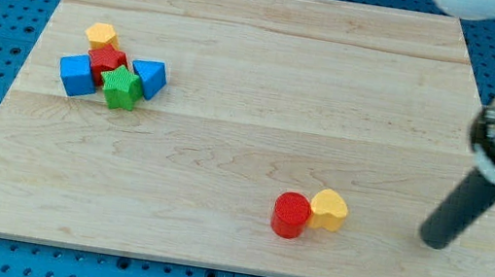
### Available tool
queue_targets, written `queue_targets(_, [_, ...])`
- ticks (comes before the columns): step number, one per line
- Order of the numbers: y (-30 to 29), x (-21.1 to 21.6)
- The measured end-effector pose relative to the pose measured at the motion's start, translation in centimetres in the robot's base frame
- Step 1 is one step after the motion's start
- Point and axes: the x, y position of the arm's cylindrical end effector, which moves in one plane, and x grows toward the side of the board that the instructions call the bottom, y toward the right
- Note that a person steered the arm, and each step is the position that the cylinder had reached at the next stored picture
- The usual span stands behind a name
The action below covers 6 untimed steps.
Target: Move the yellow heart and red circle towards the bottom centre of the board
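Blue pegboard frames the pale wooden counter (pixel 256 81), which holds no containers. Near its bottom edge, right of centre, the glossy red circle block (pixel 291 214) touches the yellow heart block (pixel 328 210) on the view's right. I carry no claw — only a dark rod; my tip (pixel 433 242) rests well right of the heart. A five-block cluster sits upper left — a yellow block (pixel 102 35) topmost.

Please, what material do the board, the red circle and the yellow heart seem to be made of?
The board looks like pale, unpainted wood with a matte finish: grain lines and plank seams show. The red circle and the yellow heart look like solid painted wood or plastic; their colour is even and slightly glossy, so I cannot tell which.
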Motion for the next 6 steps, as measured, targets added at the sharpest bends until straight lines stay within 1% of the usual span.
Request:
queue_targets(1, [-1.1, 0.0])
queue_targets(2, [-1.3, -1.1])
queue_targets(3, [-5.9, -1.9])
queue_targets(4, [-10.0, -1.8])
queue_targets(5, [-12.6, -0.4])
queue_targets(6, [-12.2, 0.9])
